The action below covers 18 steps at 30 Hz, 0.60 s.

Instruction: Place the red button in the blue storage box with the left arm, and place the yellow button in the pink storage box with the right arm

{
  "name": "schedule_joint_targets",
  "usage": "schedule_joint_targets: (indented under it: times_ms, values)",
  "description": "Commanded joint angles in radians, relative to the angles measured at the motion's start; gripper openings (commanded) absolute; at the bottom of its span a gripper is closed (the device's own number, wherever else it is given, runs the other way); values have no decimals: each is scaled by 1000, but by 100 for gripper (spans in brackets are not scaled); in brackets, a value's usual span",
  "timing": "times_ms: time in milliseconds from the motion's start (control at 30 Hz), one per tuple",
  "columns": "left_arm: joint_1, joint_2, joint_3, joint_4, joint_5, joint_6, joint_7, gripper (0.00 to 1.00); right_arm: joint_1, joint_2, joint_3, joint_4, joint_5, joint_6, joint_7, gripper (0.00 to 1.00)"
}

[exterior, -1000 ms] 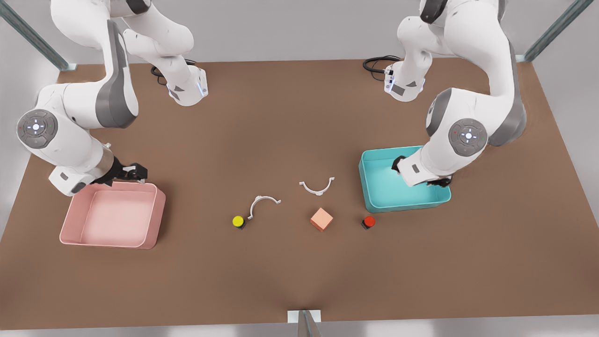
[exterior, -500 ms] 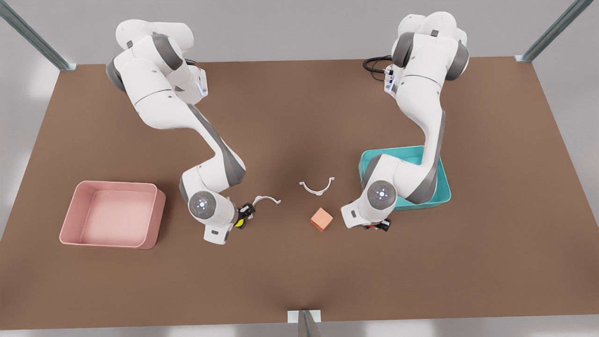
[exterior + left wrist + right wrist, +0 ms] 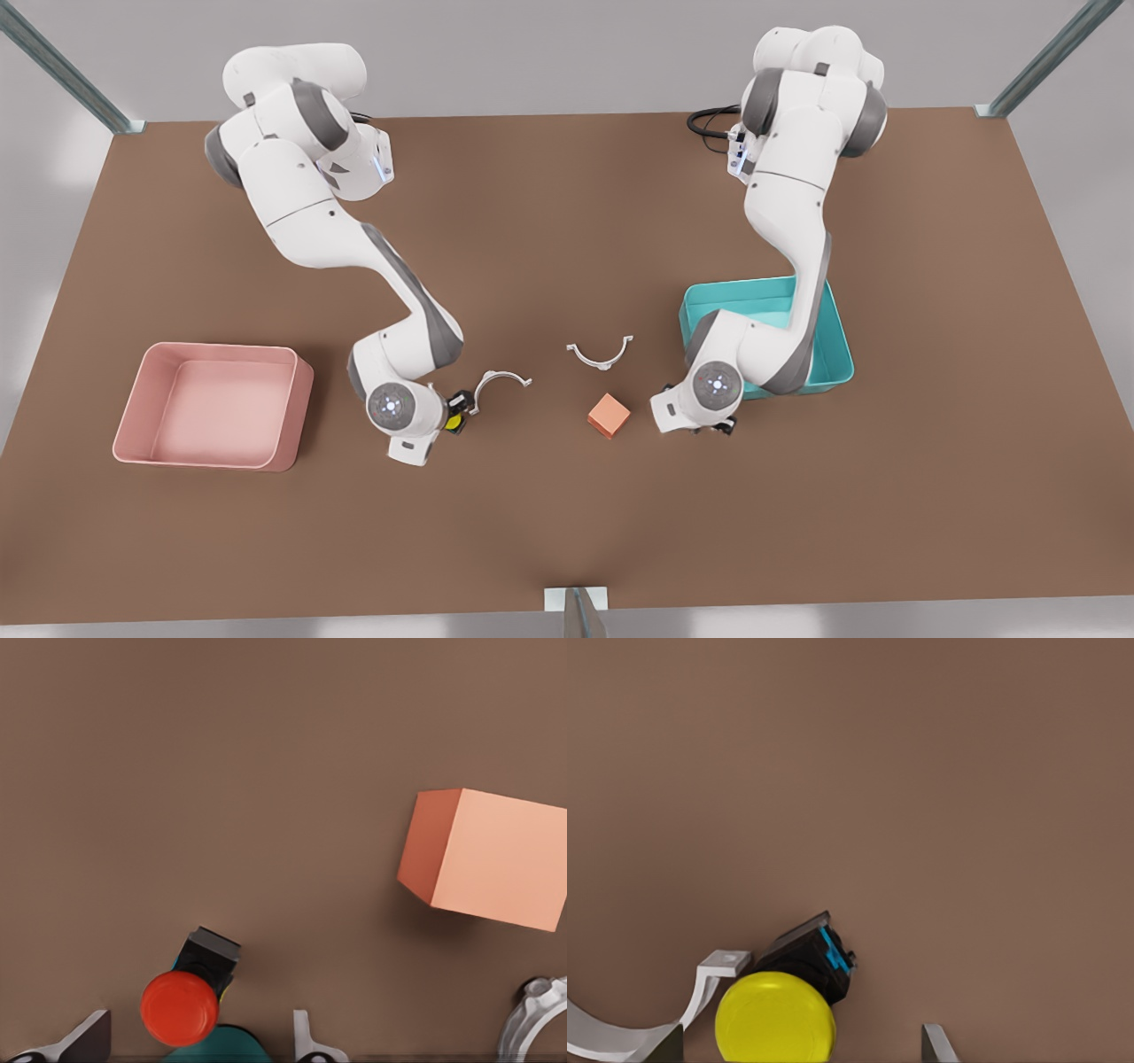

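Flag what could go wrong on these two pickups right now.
1. Right gripper is open around the yellow button, and a white curved clip lies right beside it; closing could pinch or drag the clip.
2. Left gripper straddles the red button, which sits nearer one finger; an off-centre close may tip it.
3. The salmon cube sits close by and could be bumped.

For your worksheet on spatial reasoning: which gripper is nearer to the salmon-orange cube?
The left gripper. It sits over the red button, just to the front view's right of the salmon-orange cube. The right gripper is at the yellow button, farther off on the cube's other side.
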Motion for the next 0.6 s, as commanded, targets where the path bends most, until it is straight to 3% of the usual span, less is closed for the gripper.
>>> schedule_joint_targets:
  times_ms: [0,300,433,567]
  values:
    - [0,-31,0,-69,1,156,23,100,3,8,4,0,-13,7,-42,100]
    - [2,-9,14,-101,-1,185,44,100,3,38,7,2,-15,79,-70,100]
    - [15,4,12,-99,-4,185,43,81,3,39,7,2,-15,80,-68,81]
    - [15,11,12,-93,-2,185,43,76,3,44,7,-1,-13,82,-68,81]
